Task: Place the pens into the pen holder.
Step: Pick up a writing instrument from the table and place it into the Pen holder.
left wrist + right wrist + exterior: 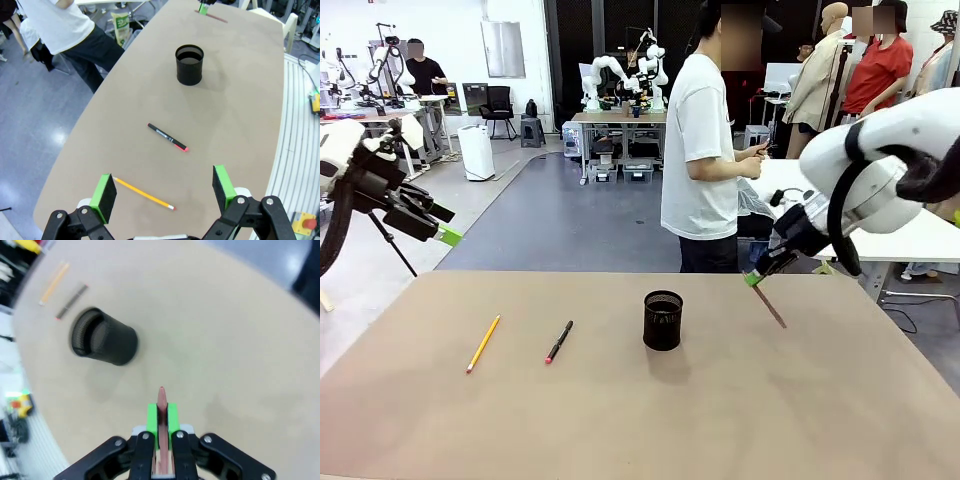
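Plain tan table (620, 430), black wire-mesh pen holder (663, 320).
Pencil (483, 343) yellow-orange; black pen (559, 341) with red end; reddish-brown pen (769, 303); gripper pads (104, 192) bright green on black fingers; arms (880, 170) white; person's T-shirt (698, 150) white, trousers dark.

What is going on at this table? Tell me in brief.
The right claw is shut on a dark reddish-brown pen, held slanting over the brown table to the right of the small black wire-mesh pen holder. A yellow-orange pencil and a black pen with a red end lie on the table left of the holder. The left claw hangs open near the table's left end, holding nothing.
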Available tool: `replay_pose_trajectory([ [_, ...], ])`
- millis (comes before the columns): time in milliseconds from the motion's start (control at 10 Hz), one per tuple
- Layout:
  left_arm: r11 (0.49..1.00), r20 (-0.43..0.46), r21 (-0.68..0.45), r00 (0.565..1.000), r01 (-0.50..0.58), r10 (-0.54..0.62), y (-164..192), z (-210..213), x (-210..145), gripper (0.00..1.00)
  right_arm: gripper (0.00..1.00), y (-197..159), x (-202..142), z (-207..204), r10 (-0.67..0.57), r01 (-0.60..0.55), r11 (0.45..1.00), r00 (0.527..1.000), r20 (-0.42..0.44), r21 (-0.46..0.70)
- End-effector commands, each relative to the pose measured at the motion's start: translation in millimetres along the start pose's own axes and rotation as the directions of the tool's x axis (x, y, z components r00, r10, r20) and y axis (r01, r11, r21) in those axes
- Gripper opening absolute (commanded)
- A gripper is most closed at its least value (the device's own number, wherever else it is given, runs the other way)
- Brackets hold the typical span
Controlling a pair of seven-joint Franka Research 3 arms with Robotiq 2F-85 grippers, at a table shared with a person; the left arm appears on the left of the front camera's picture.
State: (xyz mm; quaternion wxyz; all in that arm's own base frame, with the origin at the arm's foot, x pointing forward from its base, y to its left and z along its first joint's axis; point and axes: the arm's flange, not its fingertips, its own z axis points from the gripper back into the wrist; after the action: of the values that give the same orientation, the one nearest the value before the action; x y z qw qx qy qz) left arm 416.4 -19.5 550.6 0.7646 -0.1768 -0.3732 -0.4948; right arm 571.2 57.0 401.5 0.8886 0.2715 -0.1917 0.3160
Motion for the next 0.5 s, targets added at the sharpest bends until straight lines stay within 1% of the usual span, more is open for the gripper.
replay_pose_trajectory([
  [0,1.000,0.006,-0.003,1.000,0.001,-0.001,0.1,1.0,0.1,1.00,0.00,5.1,-29.9,19.2,0.242,-0.257,0.959,0.962,0.130,0.121],
  [100,1.000,0.006,-0.003,1.000,0.001,-0.001,0.1,1.0,0.1,1.00,0.00,11.4,-34.5,33.5,0.356,-0.382,0.921,0.907,0.227,0.082],
  [200,1.000,0.006,-0.003,1.000,0.001,-0.001,0.1,1.0,0.1,1.00,0.00,15.1,-40.0,46.0,0.434,-0.465,0.885,0.840,0.325,0.021],
  [300,1.000,0.006,-0.003,1.000,0.001,-0.001,0.1,1.0,0.1,1.00,0.00,17.2,-45.1,58.6,0.462,-0.492,0.870,0.792,0.399,-0.030],
  [400,1.000,0.006,-0.003,1.000,0.001,-0.001,0.1,1.0,0.1,1.00,0.00,16.5,-46.4,72.3,0.463,-0.494,0.866,0.741,0.486,-0.072],
])
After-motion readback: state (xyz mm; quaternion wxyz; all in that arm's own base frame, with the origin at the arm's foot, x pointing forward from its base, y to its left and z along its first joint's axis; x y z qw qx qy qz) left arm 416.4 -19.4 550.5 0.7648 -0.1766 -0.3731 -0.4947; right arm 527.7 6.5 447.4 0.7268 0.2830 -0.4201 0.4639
